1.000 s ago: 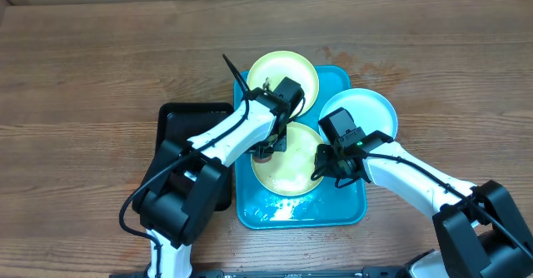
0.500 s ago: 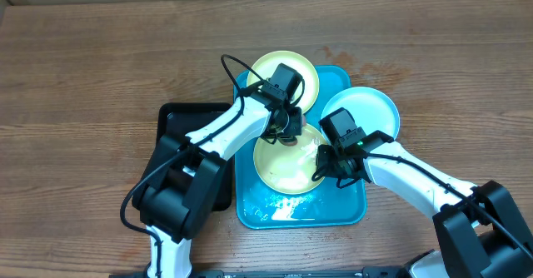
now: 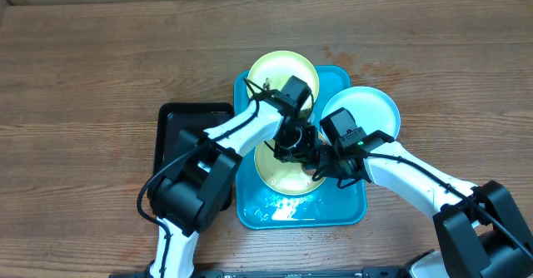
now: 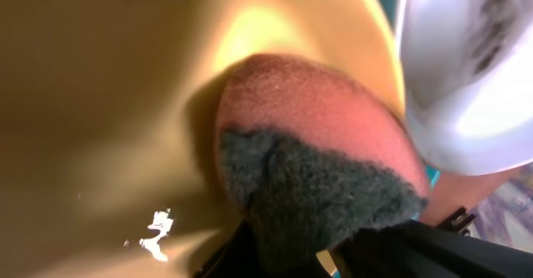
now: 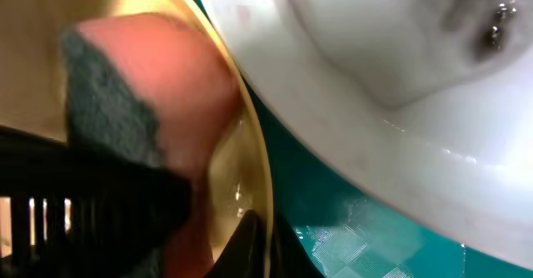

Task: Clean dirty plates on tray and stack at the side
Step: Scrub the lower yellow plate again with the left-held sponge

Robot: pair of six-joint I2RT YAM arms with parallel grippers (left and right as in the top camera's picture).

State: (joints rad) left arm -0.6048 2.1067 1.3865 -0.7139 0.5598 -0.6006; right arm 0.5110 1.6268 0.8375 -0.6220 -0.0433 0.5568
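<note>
Here, the wooden tabletop (image 3: 83,62) carries the turquoise tray (image 3: 341,213), with a black tray (image 3: 179,120) just beside it on the left. All three plates are on or over the turquoise one. The far plate (image 3: 279,68) overhangs its far left corner. The blue plate (image 3: 371,111) rides over its right rim, partly above the tabletop. The near plate (image 3: 283,180) lies in the middle, where both arms meet. The left hand (image 3: 291,141) is clamped on a sponge (image 4: 316,120), pink with a dark scouring face, and presses it into the near plate's hollow close to its right rim. The right hand (image 3: 326,166) is at that same rim; the right wrist view shows one finger (image 5: 250,240) against the edge, but the other is hidden, so I cannot tell whether it grips. The main risk is the plate shifting. The tray looks wet, and a hard push near the rim could tip or skid the plate if the right hand is not truly holding it. It could then knock the blue plate, which leans just above and could slide off. The hands are also nearly touching, so a wide scrub could make them collide.
</note>
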